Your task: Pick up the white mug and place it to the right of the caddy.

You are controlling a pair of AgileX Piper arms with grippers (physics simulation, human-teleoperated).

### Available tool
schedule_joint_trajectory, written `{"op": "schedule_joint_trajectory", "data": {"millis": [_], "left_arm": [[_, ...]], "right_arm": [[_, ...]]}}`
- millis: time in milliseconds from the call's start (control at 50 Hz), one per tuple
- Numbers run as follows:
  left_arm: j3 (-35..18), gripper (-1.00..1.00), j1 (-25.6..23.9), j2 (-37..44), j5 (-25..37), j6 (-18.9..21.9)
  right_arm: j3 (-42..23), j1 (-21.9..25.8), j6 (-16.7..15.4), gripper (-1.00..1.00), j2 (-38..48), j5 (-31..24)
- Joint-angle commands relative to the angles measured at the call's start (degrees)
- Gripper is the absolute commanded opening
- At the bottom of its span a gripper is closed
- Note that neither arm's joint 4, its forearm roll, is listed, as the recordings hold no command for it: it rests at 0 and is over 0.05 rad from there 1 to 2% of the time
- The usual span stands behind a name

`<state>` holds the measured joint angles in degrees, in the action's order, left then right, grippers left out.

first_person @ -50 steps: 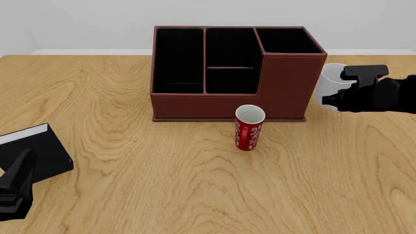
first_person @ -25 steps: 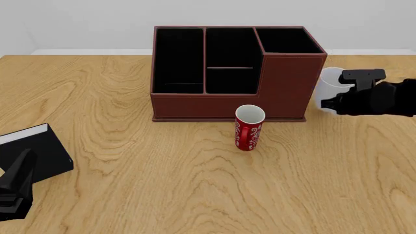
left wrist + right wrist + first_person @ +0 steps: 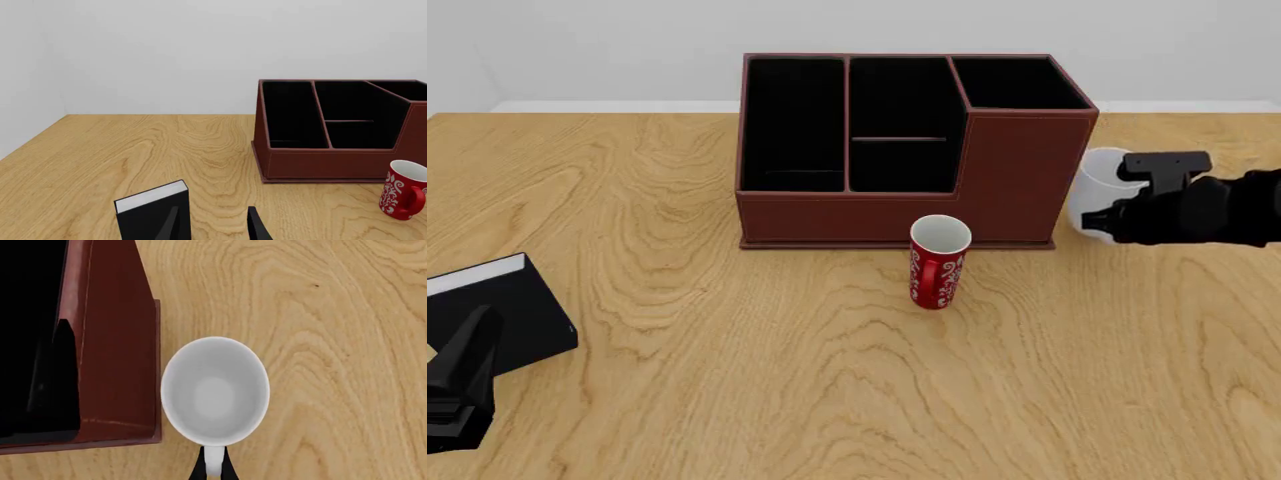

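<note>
The white mug (image 3: 1097, 180) is just right of the dark reddish-brown caddy (image 3: 1014, 170), low by the table; I cannot tell if it touches the wood. My right gripper (image 3: 1112, 211) is shut on its handle. In the right wrist view the mug (image 3: 215, 390) opens upward beside the caddy's wall (image 3: 113, 340), with the thin fingers (image 3: 212, 470) closed on the white handle. My left gripper (image 3: 474, 335) is open and empty at the front left, far from the mug; it also shows in the left wrist view (image 3: 213, 229).
A slim red cup with white patterns (image 3: 938, 262) stands just in front of the caddy, also in the left wrist view (image 3: 402, 196). A small black box with a white edge (image 3: 501, 310) lies right by my left gripper, also in the left wrist view (image 3: 150, 210).
My right gripper has come down with the white mug, which now sits lower beside the caddy's right wall. The left arm has not moved.
</note>
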<state>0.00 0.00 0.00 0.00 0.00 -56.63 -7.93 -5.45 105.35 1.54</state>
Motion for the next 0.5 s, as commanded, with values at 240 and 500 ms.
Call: {"op": "schedule_joint_trajectory", "data": {"millis": [240, 500], "left_arm": [[0.00, 1.00, 0.00, 0.00, 0.00, 0.00], [0.00, 1.00, 0.00, 0.00, 0.00, 0.00]], "right_arm": [[-0.06, -0.04, 0.64, -1.00, 0.83, 0.69], [0.20, -0.13, 0.62, -1.00, 2.04, 1.35]]}}
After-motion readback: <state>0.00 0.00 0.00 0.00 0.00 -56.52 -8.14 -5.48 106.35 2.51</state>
